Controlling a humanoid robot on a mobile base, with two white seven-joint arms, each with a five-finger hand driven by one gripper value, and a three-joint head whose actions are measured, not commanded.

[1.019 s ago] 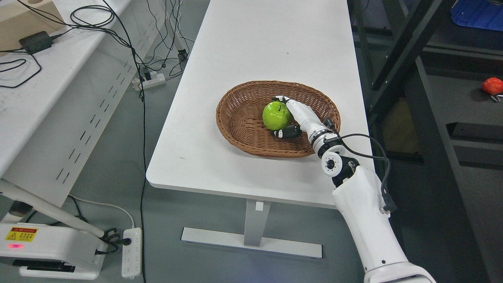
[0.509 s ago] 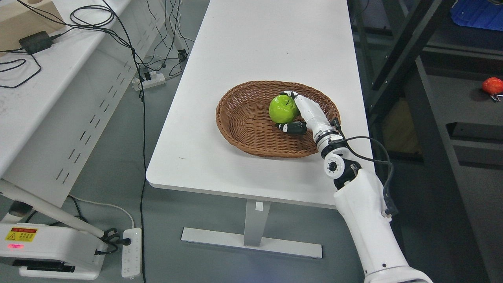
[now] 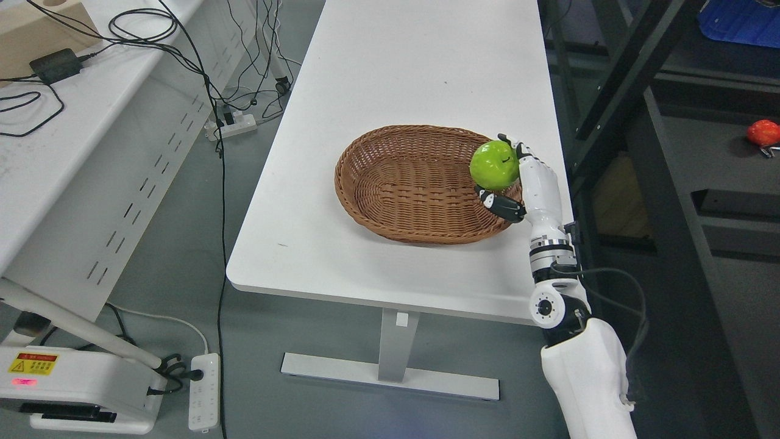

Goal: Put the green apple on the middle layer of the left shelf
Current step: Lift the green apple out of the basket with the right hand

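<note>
My right hand [image 3: 509, 174] holds the green apple [image 3: 493, 164] above the right rim of the brown wicker basket [image 3: 402, 189], which stands on the white table [image 3: 396, 79]. White fingers curl over the top of the apple and a dark thumb presses under it. The arm rises from the lower right. Dark shelving [image 3: 615, 79] stands to the right of the table; its layers are only partly visible. No left arm shows.
A red fruit [image 3: 763, 132] lies on a dark shelf surface at the far right. A white bench with cables [image 3: 183, 49] runs along the left. Power strips [image 3: 204, 390] and a white machine base [image 3: 73, 390] sit on the floor at the lower left.
The right hand has lifted the apple out of the basket's middle and carried it up and to the right, over the right rim. The forearm has swung rightward.
</note>
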